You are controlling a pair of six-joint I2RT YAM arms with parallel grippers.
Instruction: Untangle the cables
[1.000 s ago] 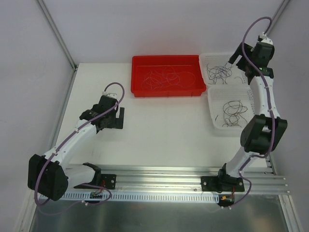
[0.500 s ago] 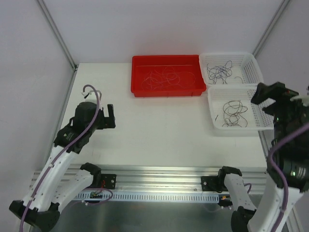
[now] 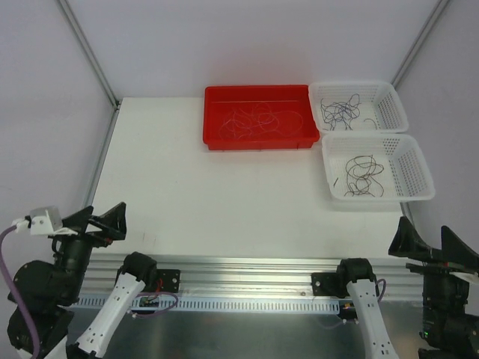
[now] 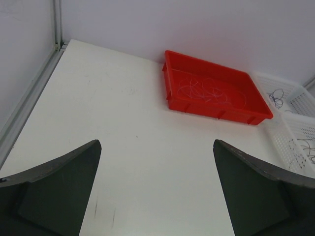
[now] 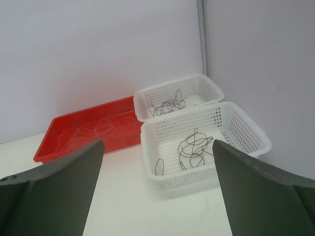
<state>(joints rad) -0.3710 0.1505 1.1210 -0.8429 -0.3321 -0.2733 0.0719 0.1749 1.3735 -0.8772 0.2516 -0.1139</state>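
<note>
Thin cables lie sorted in three containers. Pale reddish strands [image 3: 254,120] lie in the red tray [image 3: 217,138], also in the left wrist view [image 4: 209,91] and right wrist view [image 5: 93,129]. Purple strands [image 3: 340,111] lie in the far white basket [image 3: 393,112], also in the right wrist view [image 5: 167,104]. Black loops [image 3: 361,173] lie in the near white basket [image 3: 415,168], also in the right wrist view [image 5: 193,147]. My left gripper [image 3: 105,212] [image 4: 156,142] is open and empty at the near left edge. My right gripper [image 3: 425,228] [image 5: 157,142] is open and empty at the near right corner.
The white table [image 3: 224,194] spans from the trays at the back to the aluminium rail [image 3: 247,273] at the near edge. Grey walls and metal posts [image 3: 90,56] close in the left, back and right sides.
Both arms have pulled back from over the table to the near edge. The right gripper left the far white basket. The left gripper left the table's left middle. The cables have not moved.
</note>
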